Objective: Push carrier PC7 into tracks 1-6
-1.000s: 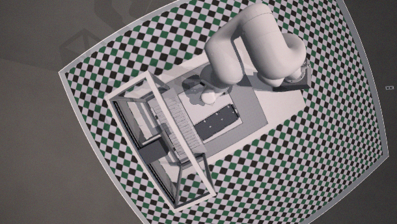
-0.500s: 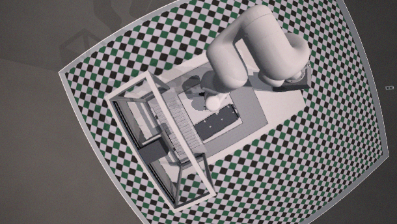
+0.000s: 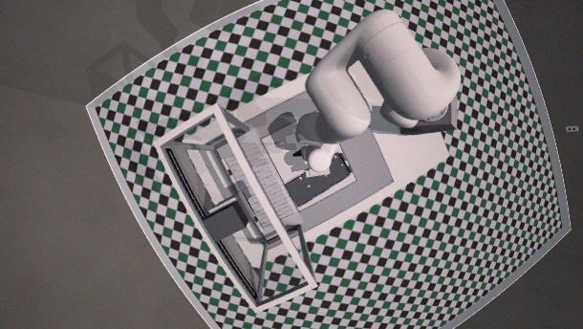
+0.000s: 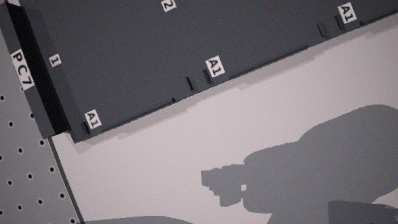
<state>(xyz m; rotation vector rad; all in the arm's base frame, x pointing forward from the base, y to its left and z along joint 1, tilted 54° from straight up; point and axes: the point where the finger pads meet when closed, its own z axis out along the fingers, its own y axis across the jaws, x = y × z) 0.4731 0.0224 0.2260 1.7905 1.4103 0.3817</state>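
- A laboratory automation bench: a white robot arm (image 3: 377,81) stands on a pale tabletop (image 3: 411,158) with a grey inlaid deck.
- A clear-walled framed enclosure (image 3: 229,201) holds a row of ribbed loading rails (image 3: 268,186), like the deck of a liquid-handling machine.
- A dark flat carrier (image 4: 200,45) bears printed tiles reading PC7, A1, 1 and 2.
- A grey perforated plate (image 4: 25,180) adjoins the pale surface.
- The bench stands on a chequered floor (image 3: 478,191) of green, black and white.
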